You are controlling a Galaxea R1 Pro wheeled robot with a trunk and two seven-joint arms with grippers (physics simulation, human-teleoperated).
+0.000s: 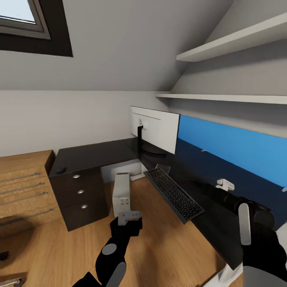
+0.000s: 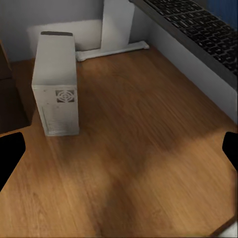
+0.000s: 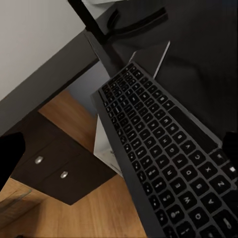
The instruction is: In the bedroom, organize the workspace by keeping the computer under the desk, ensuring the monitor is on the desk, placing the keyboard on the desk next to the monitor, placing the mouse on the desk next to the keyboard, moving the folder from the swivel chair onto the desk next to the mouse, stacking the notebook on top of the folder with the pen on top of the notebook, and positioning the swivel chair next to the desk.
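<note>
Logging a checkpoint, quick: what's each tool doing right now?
Left tool: open, holding nothing.
Right tool: cannot be told.

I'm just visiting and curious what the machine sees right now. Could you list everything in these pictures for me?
desk: one, glossy black L-shaped top, by the wall.
drawers: three, dark with silver knobs, under the desk's left end.
monitor: one, white back showing, on the desk corner.
keyboard: one, black, at the desk's front edge, overhanging it.
mouse: one, small and black, on the desk's left end.
computer: one, pale grey tower, on the wood floor by the desk.
wood cabinet: one, light wood, left of the desk.
wall shelves: two, white, above the desk.
left gripper: open, over the floor.
right gripper: over the desktop; state unclear.
</note>
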